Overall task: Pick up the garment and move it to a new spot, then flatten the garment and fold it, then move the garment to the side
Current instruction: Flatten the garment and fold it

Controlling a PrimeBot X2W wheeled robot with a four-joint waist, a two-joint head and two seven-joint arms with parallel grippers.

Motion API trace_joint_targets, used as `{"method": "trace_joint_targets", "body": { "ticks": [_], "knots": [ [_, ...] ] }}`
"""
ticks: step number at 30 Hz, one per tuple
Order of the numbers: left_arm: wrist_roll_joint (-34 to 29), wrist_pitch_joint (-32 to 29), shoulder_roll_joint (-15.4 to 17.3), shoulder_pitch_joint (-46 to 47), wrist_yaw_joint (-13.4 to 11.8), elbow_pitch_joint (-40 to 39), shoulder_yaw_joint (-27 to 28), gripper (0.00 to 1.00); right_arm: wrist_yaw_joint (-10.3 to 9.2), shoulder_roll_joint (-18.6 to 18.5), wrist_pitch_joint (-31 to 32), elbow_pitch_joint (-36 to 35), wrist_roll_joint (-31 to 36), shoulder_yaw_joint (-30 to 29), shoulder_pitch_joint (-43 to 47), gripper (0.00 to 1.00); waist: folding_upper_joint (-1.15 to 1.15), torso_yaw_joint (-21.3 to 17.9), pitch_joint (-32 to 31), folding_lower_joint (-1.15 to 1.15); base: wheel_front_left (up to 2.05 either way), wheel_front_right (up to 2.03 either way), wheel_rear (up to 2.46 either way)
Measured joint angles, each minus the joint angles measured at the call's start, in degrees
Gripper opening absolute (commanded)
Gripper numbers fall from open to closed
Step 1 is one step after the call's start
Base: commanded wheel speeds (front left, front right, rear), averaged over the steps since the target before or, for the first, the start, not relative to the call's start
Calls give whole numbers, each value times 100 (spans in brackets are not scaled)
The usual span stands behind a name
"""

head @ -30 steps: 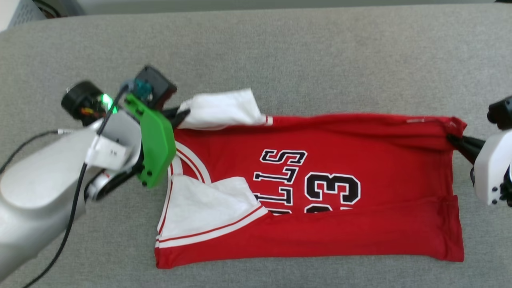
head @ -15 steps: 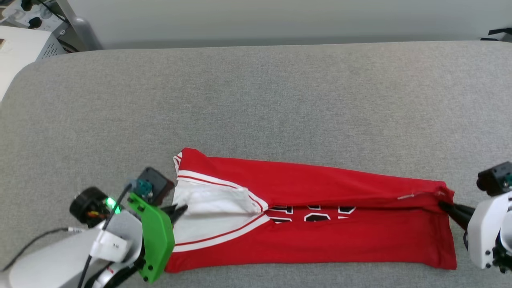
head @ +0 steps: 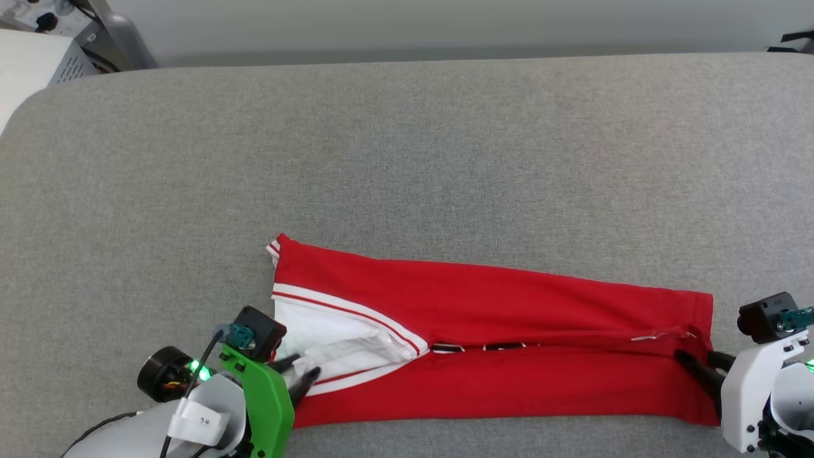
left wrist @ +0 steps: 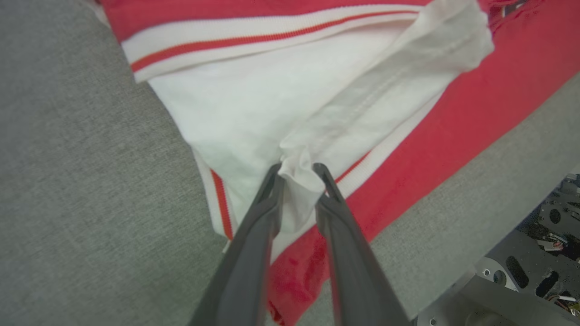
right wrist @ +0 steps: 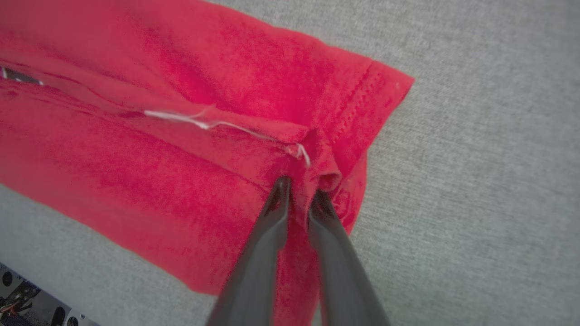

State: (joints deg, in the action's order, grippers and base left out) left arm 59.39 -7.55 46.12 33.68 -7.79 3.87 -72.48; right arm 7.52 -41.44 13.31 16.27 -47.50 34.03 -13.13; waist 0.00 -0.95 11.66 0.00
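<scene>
Fingers [left wrist: 263, 213] slightly parted, folded garment [head: 509, 305] between (both ends)

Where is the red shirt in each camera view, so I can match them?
Head view: the shirt lies as a folded band across the lower middle.
Left wrist view: shirt covers the top and right, white sleeve at centre.
Right wrist view: shirt fills the left and centre, all red.
Shared landmark: the grey fabric surface beneath it.

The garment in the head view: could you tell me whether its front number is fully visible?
No, the garment is folded lengthwise, so only slivers of black print show along the fold.
</scene>
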Motion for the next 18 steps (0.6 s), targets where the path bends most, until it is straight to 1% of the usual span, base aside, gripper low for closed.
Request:
{"method": "trace_joint_targets", "body": {
  "ticks": [3,6,10,12,16,18],
  "knots": [
    [-64,399,-32,-73,-114,89,108,100,0,9,-123,-109,-7,-110,15,100,0,-9,-102,0,0,0,0],
    [-104,933,-25,-205,-405,57,307,100,0,-137,-179,-495,-85,-319,161,100,0,-15,-235,0,0,0,0],
    [-204,1618,-3,-479,-887,-82,559,100,0,-393,-149,-1201,-374,-815,602,100,0,-19,-418,0,0,0,0],
    [-276,1912,0,-619,-1132,-132,709,100,0,-522,-87,-1530,-434,-1162,788,100,0,-19,-492,0,0,0,0],
    [-454,2174,-3,-781,-1608,-227,1116,100,0,-632,152,-1886,-548,-1834,1002,100,0,-14,-550,0,0,0,0],
    [-621,2219,-44,-901,-1852,-285,1410,100,0,-669,439,-1970,-643,-2105,1062,100,0,-16,-532,0,0,0,0]
  ]
}}
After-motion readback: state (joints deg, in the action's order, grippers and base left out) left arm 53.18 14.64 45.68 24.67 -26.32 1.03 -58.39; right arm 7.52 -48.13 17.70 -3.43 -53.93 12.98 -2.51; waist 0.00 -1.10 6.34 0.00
